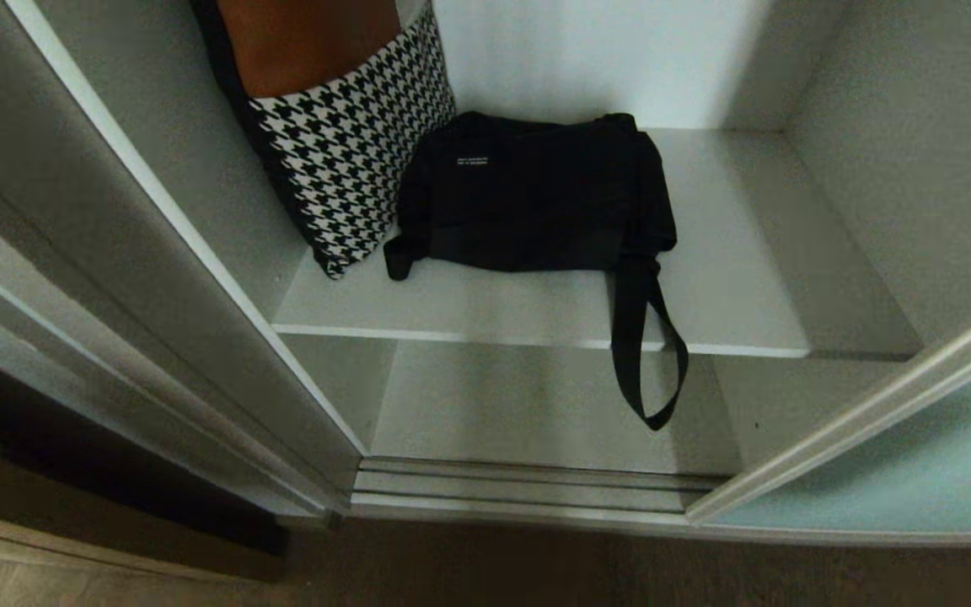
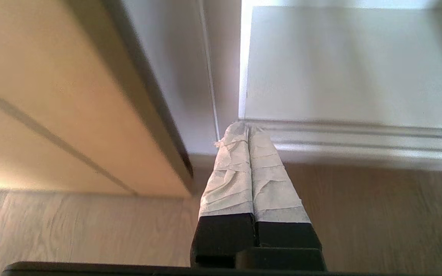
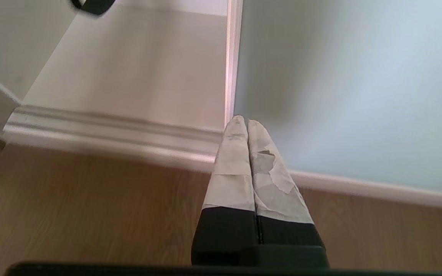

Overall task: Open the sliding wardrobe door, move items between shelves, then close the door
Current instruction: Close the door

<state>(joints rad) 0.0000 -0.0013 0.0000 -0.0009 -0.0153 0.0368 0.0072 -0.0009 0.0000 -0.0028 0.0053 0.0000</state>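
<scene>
A floppy black fabric bag (image 1: 536,194) lies on a white-grey shelf (image 1: 730,295) inside the wardrobe, its webbing strap (image 1: 646,346) dangling over the shelf's front edge. A lower shelf (image 1: 528,405) shows beneath it. The frosted blue-green sliding door (image 1: 898,472) stands slid aside at the right, leaving the compartment open. Neither arm appears in the head view. My left gripper (image 2: 248,128) hangs shut and empty above the floor near the door track. My right gripper (image 3: 243,119) is shut and empty too, in front of the sliding door (image 3: 351,84); the strap's loop (image 3: 92,5) shows at that view's edge.
A houndstooth cushion (image 1: 351,152) leans against the compartment's left wall beside the bag. A silver floor track (image 1: 528,489) runs along the wardrobe's front. A light wood panel (image 2: 52,96) stands left of the opening, with wood floor (image 2: 378,214) below both grippers.
</scene>
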